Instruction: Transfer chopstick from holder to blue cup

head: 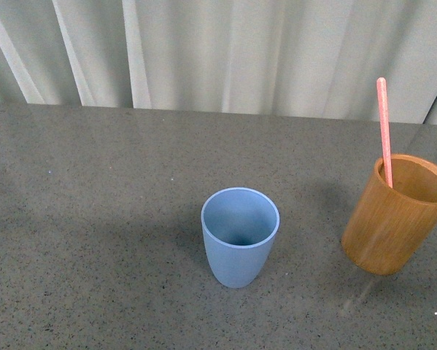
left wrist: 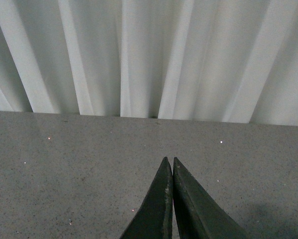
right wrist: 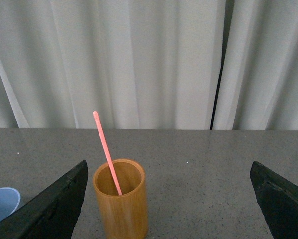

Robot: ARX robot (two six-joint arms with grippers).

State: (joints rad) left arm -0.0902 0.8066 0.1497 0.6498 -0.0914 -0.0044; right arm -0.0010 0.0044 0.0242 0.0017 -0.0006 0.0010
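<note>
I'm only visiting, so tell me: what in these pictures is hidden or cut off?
1. Front view: the chopstick has its lower end hidden inside the holder; neither arm shows.
2. Right wrist view: the blue cup is cut off by the picture's edge and partly covered by the open right end effector.
3. Left wrist view: past the shut left end effector, neither chopstick nor holder shows.

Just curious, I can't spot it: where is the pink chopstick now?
Front view, far right: the chopstick stands in the wooden holder, poking above its rim, to the right of the blue cup.
</note>
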